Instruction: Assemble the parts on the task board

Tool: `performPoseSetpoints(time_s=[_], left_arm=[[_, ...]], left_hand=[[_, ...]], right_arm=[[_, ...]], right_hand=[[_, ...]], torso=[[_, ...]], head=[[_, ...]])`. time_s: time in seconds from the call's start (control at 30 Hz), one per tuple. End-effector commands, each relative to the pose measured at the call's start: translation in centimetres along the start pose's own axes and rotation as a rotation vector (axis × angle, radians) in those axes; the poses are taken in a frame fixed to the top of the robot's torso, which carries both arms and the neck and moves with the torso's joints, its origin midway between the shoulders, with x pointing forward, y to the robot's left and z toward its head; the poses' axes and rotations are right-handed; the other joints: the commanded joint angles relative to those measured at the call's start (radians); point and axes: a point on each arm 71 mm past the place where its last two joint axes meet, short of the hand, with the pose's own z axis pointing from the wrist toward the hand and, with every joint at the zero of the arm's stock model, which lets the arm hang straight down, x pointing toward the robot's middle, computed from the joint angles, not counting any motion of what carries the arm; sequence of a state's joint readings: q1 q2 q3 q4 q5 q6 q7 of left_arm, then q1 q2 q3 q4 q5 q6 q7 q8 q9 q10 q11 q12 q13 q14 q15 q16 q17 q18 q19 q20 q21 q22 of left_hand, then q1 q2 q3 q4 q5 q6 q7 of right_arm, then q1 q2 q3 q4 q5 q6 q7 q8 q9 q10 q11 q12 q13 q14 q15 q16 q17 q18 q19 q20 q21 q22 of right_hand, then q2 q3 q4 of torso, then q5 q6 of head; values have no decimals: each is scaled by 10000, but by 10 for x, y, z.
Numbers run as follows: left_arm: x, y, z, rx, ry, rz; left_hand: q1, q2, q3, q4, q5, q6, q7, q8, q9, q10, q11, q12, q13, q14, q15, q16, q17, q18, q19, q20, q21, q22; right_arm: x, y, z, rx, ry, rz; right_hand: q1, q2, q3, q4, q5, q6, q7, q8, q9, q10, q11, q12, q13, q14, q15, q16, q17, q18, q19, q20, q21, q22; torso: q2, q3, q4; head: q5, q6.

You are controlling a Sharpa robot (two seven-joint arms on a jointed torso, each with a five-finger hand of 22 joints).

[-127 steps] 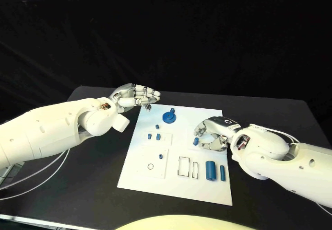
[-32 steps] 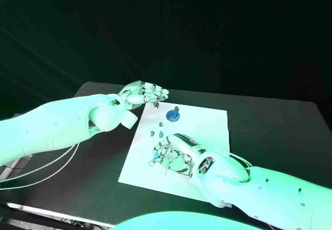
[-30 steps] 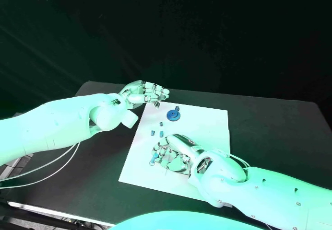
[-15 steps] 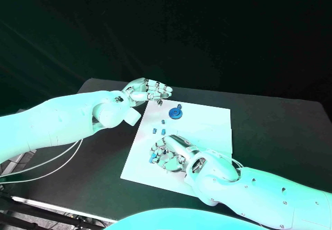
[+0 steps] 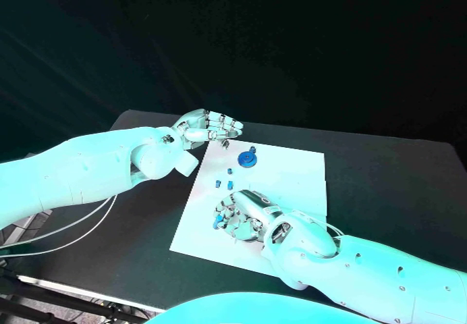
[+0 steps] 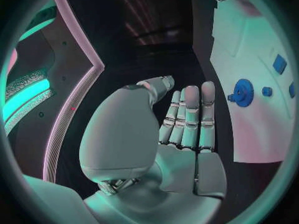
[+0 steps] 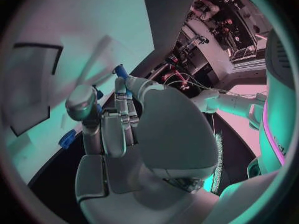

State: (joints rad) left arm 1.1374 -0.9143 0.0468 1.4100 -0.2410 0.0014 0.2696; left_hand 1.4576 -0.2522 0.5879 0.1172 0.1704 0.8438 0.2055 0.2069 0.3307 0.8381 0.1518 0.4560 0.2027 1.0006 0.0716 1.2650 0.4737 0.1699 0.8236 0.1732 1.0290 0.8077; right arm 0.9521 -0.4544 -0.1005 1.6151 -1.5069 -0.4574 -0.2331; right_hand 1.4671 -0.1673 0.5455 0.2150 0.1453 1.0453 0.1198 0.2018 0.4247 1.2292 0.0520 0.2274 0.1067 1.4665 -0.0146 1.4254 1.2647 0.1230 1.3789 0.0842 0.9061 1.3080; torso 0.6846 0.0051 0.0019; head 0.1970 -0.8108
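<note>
Parts: one gear [image 5: 247, 158], several small pegs [image 5: 229, 183] on task board [image 5: 292, 169].

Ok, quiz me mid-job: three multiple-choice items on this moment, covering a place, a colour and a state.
1. Where is the right hand?
A. Over the task board's near left part
B. Off the table
C. At the board's far edge

2. What colour is the gear?
A. Red
B. Blue
C. Yellow

3. What does the left hand hold?
A. The gear
B. A cable
C. Nothing; fingers together, flat

Answers: 1 A, the head view shows it down there. 2 B, blue in the head and left wrist views. 3 C, its palm is bare.
</note>
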Motion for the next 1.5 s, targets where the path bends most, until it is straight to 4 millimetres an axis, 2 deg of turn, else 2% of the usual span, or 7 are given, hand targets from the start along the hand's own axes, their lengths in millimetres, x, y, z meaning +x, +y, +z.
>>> performPoseSetpoints(time_s=[0.03,0.27,0.47,0.83,1.0,1.27,1.5], left_arm=[[2,-1,0,50,186,-66],[2,-1,0,40,184,-65],[2,-1,0,35,188,-63],[2,-1,1,34,193,-63],[3,0,1,33,205,-67],[4,-1,1,21,246,-84],[5,-1,1,8,282,-98]], left_hand=[[-1,80,3,-77,41,-58,-5,-35,-16,-81,-16,44,11,-33,55,36,-13,146,38,17,-45,-9],[-1,80,3,-77,41,-58,-5,-35,-16,-81,-16,44,11,-33,55,36,-13,146,38,17,-45,-9],[-3,83,8,-87,43,-62,-2,-31,-18,-103,-14,69,14,-37,57,40,-27,146,36,18,-43,-6],[-3,83,8,-87,43,-62,-2,-31,-18,-103,-14,69,14,-37,57,40,-27,146,36,18,-43,-6],[-3,83,8,-87,43,-62,-2,-31,-18,-103,-14,69,14,-37,57,40,-27,146,36,18,-43,-6],[-3,83,8,-87,43,-62,-2,-31,-18,-103,-14,69,14,-37,57,40,-27,146,36,18,-43,-6],[-13,84,9,-91,43,-69,1,-30,-20,-129,-10,87,14,-42,59,43,-41,145,33,19,-43,-4]], right_arm=[[0,1,-1,-81,-103,-249],[1,0,-1,-40,54,-316],[2,-1,-1,45,214,-509],[8,1,3,105,552,-853],[11,4,4,52,616,-926],[13,5,5,101,780,-906],[10,1,4,278,422,-791]], right_hand=[[-86,56,10,-37,23,23,57,251,365,0,48,-60,16,433,-46,-15,-2,-116,-63,-14,-11,313],[-86,56,10,-37,23,23,57,251,365,0,48,-60,16,433,-46,-15,-2,-116,-63,-14,-11,313],[-86,56,10,-37,23,23,57,251,365,0,48,-60,16,433,-46,-15,-2,-116,-63,-14,-11,313],[-98,43,16,-60,21,15,59,260,378,0,50,-69,21,430,-43,-20,-15,-113,-69,-12,-33,310],[-114,26,21,-82,19,3,63,267,389,-7,54,-82,25,426,-40,-28,-32,-110,-77,-10,-58,306],[-441,-188,-56,-108,-5,-191,139,228,422,-111,120,-204,58,424,14,-28,-39,-113,-88,29,-87,334],[-804,-512,-269,-53,-17,-751,258,-108,295,-230,211,-257,140,428,93,-1,-15,-109,-89,97,-158,346]], torso=[[6,-2,5],[2,-8,-20],[3,-13,3],[-5,-13,-3],[-4,-21,20],[-9,-37,11],[-14,-14,-17]], head=[[2,-10],[3,-17],[-10,-29],[-25,-22],[-39,-10],[-48,26],[-36,53]])
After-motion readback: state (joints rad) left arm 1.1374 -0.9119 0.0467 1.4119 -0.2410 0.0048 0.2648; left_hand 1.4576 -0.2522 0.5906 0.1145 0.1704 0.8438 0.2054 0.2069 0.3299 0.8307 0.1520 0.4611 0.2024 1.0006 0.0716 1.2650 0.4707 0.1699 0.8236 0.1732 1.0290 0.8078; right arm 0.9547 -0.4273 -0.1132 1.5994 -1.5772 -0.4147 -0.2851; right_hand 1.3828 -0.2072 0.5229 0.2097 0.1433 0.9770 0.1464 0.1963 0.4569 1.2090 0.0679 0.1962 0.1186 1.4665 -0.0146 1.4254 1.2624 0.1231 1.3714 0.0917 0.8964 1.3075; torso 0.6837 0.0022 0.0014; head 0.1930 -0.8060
